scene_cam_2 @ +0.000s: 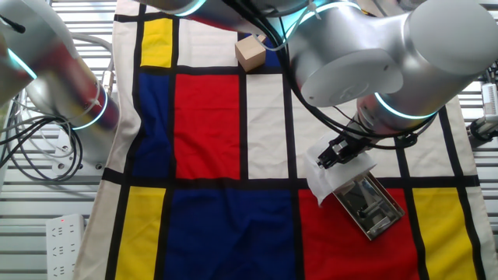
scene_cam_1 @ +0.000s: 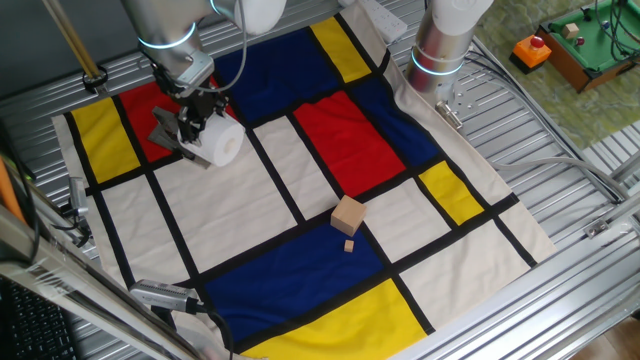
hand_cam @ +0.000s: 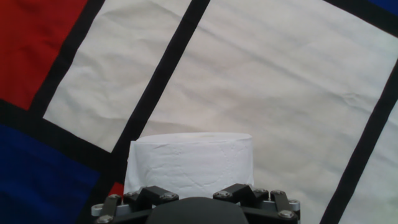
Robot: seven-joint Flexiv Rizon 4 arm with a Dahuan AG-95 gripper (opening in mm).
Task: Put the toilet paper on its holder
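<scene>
The toilet paper (scene_cam_1: 224, 144) is a plump white roll, lying sideways at the far left of the checked cloth. My gripper (scene_cam_1: 197, 118) comes down on it from above and is shut on it. The holder (scene_cam_1: 164, 134), a grey metal bracket, lies on the red patch right beside the roll, touching or nearly touching it. In the other fixed view the roll (scene_cam_2: 333, 176) overlaps the near end of the holder (scene_cam_2: 370, 205) under my gripper (scene_cam_2: 339, 151). In the hand view the roll (hand_cam: 189, 163) fills the space in front of my gripper (hand_cam: 194, 198); the fingertips are hidden behind it.
A tan wooden cube (scene_cam_1: 348, 214) with a small wooden piece (scene_cam_1: 349, 245) beside it lies mid-cloth, and shows in the other fixed view (scene_cam_2: 250, 53). A second silver arm base (scene_cam_1: 440, 45) stands at the cloth's far edge. Cables and a power strip (scene_cam_2: 66, 233) lie off the cloth.
</scene>
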